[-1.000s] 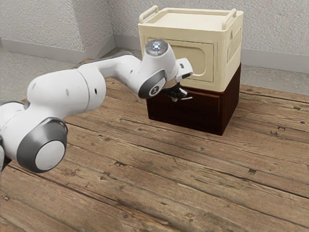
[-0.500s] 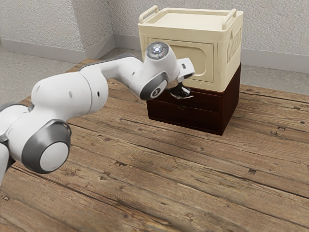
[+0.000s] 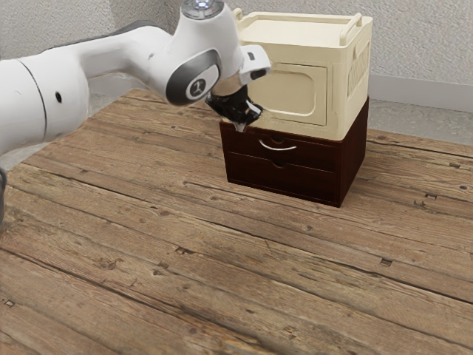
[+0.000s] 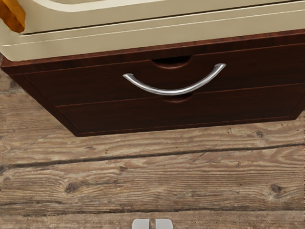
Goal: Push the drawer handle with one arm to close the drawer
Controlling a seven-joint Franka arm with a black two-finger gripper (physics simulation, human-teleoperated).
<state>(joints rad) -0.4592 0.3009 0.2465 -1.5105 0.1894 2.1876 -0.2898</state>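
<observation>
A: Where was the handle (image 3: 278,147)?
B: On the upper drawer (image 3: 248,143) of the dark cabinet (image 3: 355,159), curved bar facing the arm. Drawer front looked flush or near it.
A: End effector (image 4: 152,223)?
B: Closed, fingertips (image 4: 140,223) close together, nothing gripped. It stood apart from the handle, up and toward the exterior view's left.
A: So which step?
B: My read: push done or almost, hand backed off. Next move called for a flushness check, then clearing out. Any gap left needed a square push on the bar, fingers kept together.
A: Anything in the way?
B: Cream box (image 3: 299,89) sat on the cabinet, just above the handle. A high approach risked clipping it. Wooden surface (image 3: 185,259) ran under the cabinet. Orange thing (image 4: 12,16) by the box, couldn't identify.
</observation>
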